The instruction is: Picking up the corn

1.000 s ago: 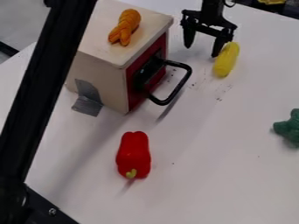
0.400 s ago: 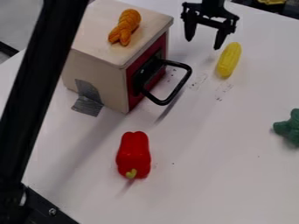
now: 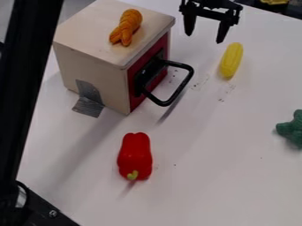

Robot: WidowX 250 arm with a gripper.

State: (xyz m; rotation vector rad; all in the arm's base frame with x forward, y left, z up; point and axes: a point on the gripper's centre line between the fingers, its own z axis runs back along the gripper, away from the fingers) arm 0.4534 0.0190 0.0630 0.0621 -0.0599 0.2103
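My end effector [image 3: 204,38] hangs released near the corn [image 3: 231,60]; if I descend off-centre, one finger could strike and roll it.

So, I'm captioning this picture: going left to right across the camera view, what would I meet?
Black bar → grey tape → red pepper → corn → green toy.
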